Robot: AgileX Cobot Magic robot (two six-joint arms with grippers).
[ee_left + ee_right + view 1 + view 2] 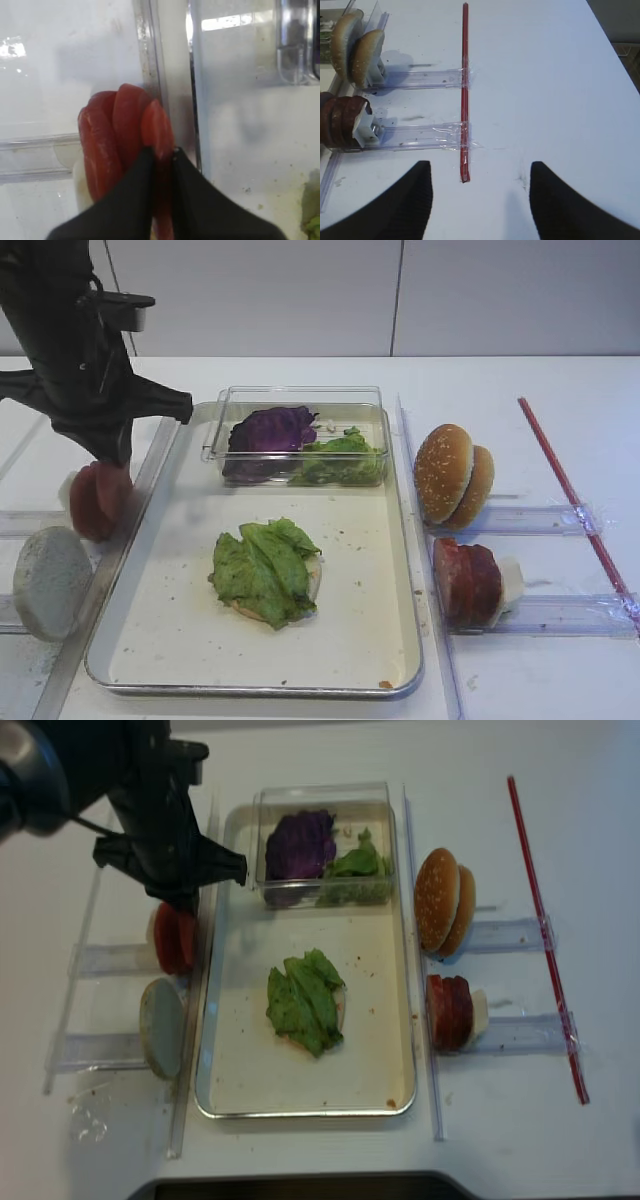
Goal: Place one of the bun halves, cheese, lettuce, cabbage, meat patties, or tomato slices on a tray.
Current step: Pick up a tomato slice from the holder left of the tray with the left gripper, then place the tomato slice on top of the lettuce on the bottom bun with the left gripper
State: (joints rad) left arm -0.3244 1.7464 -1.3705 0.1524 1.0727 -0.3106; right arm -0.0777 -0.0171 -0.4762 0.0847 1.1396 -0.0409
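Several tomato slices [125, 125] stand on edge in a clear rack left of the tray [360, 620]. My left gripper [161, 152] is shut on the rightmost slice, the one nearest the tray rim. From above, the left gripper [108, 462] reaches down onto the tomato slices [97, 502]. A lettuce leaf [262, 570] lies in the tray on a pale bun piece. Right of the tray stand bun halves [452, 476] and meat patties [468, 582]. Cabbage [268, 430] sits in a clear box. My right gripper [480, 167] is open over bare table.
The clear box [297, 395] with cabbage and more lettuce [340, 460] rests on the tray's far end. A pale round disc [50, 582] leans in the nearer left rack. A red strip [570, 500] is taped along the right, across the clear racks [420, 132].
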